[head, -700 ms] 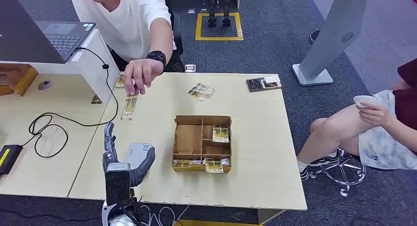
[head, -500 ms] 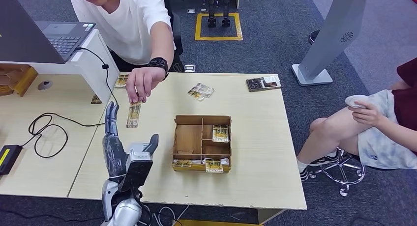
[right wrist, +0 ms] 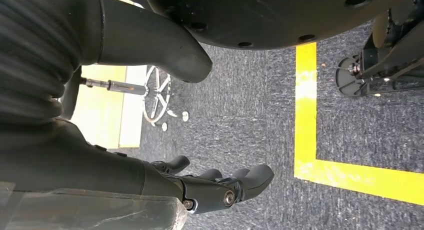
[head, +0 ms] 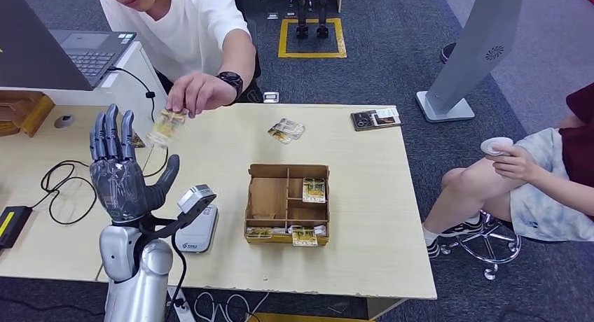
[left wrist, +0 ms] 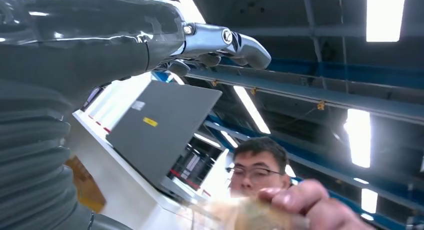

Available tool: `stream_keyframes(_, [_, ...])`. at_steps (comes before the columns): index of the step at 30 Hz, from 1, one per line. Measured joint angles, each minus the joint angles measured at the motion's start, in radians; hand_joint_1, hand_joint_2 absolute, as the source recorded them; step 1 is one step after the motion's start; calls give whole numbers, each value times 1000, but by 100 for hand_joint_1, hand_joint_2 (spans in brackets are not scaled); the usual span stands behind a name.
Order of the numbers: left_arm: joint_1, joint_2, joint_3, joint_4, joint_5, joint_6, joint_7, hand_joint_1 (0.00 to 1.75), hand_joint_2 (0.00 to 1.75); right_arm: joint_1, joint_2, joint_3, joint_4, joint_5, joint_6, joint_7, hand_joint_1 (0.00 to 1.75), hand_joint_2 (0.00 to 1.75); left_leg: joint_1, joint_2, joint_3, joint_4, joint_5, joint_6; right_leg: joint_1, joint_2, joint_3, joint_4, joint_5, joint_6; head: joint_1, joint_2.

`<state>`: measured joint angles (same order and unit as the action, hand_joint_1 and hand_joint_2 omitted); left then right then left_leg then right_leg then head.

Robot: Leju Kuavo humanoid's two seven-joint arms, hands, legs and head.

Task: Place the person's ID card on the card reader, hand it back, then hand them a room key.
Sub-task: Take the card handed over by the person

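The left hand is raised above the near left part of the desk, palm up and fingers spread and upright, thumb out to the side, holding nothing; in the left wrist view its fingers stretch out straight toward the ceiling lights; the person's hand reaches across the far edge of the desk and pinches the ID card, a yellowish card blurred in the head view, just beyond and slightly right of the robot's fingertips, not touching them; the same card shows blurred in the left wrist view, held in the person's fingers; the card reader, a flat pale grey device, lies on the desk just right of the left forearm; right of it stands an open wooden tray with compartments, several key cards lying in its right and near sections; a few more cards lie loose on the far part of the desk; a laptop sits on a white stand at the far left, a black cable looping below it; the right hand hangs over grey carpet beside a yellow floor line, its fingers loosely extended and holding nothing; a second person sits on a stool to the right of the desk.
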<state>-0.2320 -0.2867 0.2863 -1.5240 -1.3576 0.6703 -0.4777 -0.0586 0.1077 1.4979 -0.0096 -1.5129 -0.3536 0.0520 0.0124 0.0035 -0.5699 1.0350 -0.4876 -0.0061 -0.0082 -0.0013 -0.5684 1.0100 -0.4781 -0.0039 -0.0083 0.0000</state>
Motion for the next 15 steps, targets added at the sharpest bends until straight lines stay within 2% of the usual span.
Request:
stream_keyframes(5, [0,0,6,0,-37,0,81,0,175,-1,-4,5,-6,-2,0,0,0,175,0,0,0,0,0,0,0,0,0,0,0,0,0,0])
stream_keyframes(15, [0,0,6,0,-4,0,113,0,175,-2,-5,10,-8,-7,0,-1,0,175,0,0,0,0,0,0,0,0,0,0,0,0,0,0])
